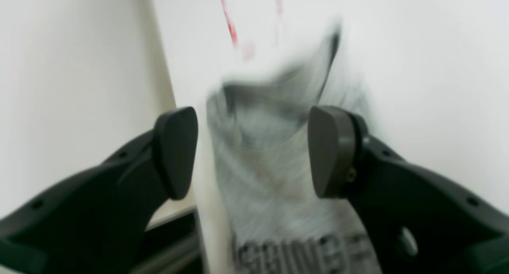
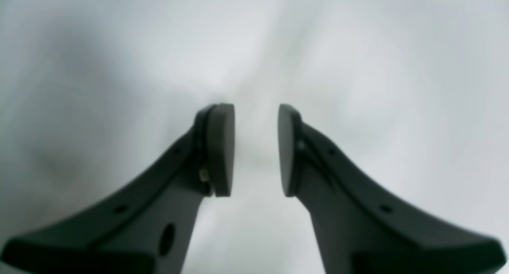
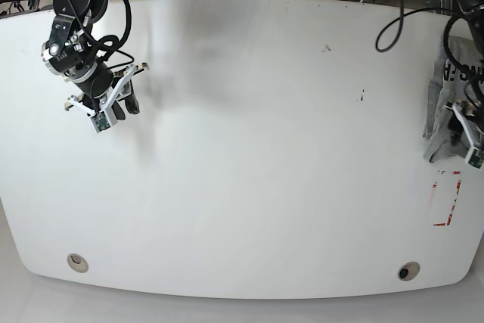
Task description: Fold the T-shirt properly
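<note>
So the T-shirt is folded into a compact bundle at the far edge of the white table, on the left arm's side, partly draped toward the rim. It looks folded, if a little wrinkled, with a bit of the black lettering showing in the base view and again at the bottom of the left wrist view.

The left gripper hangs right over the bundle with its pads spread wide and nothing between them; the grey cloth shows through the gap but isn't pinched. That view is pretty blurry, so the exact folds are hard to make out. The right gripper is way over on the other side of the table, well apart from the shirt, its pads a narrow gap apart with only bare tabletop under them.

Handling-wise it's soft cotton jersey, so it should be light, floppy and zero help holding its own shape. Any pinch will probably drag several layers at once. Best bet looks like leaving the folded shirt where it is and just drawing the arms back. Which part of the shirt is on top is hard to tell. The risk is that it slides off the rim.
</note>
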Tool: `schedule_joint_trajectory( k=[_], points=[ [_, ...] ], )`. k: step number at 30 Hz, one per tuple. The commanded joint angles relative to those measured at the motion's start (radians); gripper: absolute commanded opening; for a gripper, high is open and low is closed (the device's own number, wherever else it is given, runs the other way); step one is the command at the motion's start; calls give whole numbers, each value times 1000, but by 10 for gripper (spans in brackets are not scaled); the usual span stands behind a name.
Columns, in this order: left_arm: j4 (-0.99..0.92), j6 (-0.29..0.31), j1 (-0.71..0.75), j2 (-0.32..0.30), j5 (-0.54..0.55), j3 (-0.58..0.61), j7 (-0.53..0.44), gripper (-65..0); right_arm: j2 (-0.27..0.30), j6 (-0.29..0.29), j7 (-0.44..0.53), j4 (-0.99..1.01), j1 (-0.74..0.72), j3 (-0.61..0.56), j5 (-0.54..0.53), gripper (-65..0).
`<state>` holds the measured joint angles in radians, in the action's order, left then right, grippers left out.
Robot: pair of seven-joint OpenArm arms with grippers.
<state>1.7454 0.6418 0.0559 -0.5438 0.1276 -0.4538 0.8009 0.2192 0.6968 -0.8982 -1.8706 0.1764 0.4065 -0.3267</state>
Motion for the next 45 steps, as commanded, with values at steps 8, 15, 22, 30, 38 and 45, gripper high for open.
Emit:
schedule_joint_trajectory(
  k=[8,15,22,30,38,45],
  points=[
    [121,-181,80,298,-251,95,-341,-247,-27,1,371,72,15,13,232,-477],
    [120,-251,244,422,-299,149,-633,-247,-48,1,663,159,88,56,308,-477],
    [155,-305,450,443,-294,234,-717,-247,-43,-18,816,180,234,58,306,-479],
    [242,-304,786,492,-293,281,-754,-247,-51,-32,881,182,486,95,162,-542],
    [225,-304,1082,472,-108,281,-800,-249,-51,-30,971,190,773,102,10,-547],
    [74,-304,1132,429,-44,292,-800,-249,-143,-21,1006,216,895,98,21,-547]
  ],
)
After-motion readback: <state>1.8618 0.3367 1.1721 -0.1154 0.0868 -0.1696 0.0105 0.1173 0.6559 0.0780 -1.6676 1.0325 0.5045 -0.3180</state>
